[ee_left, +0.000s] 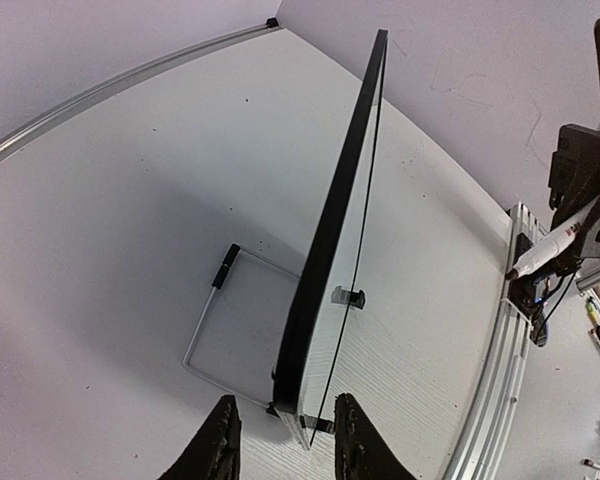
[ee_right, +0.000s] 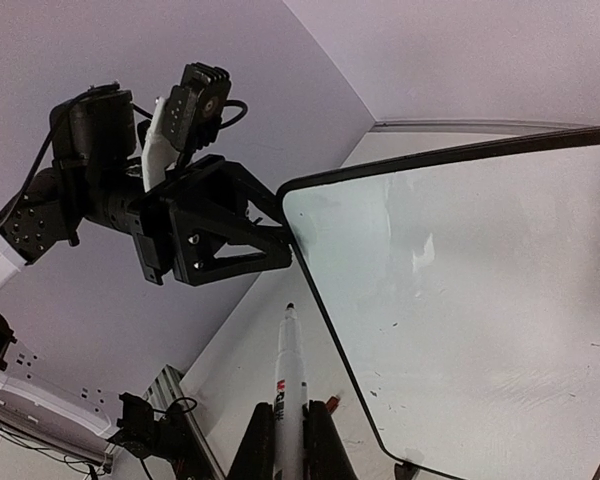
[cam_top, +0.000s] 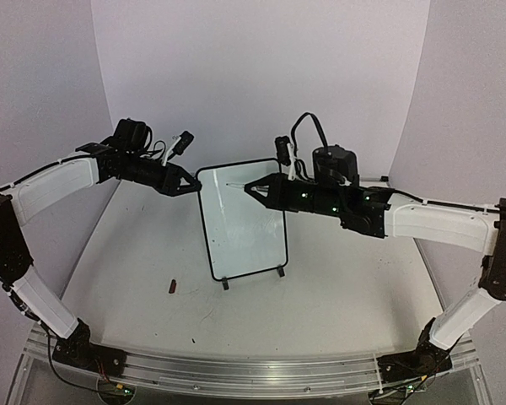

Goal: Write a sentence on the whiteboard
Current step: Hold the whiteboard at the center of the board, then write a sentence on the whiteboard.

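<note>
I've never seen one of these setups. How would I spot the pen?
Find the whiteboard standing mid-table. The right gripper reaches toward its face, and the pen pokes out between its fingers. It is slim and white with a red label, unlike the black parts around it.

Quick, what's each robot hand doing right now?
Left gripper: fingers open, straddling the whiteboard's edge, not clamped yet.
Right gripper: shut on the marker.

Pale lilac backdrop (cam_top: 253,67) curves round white counter (cam_top: 337,312); metal rail (cam_top: 253,371) runs along near edge; even, soft light.
</note>
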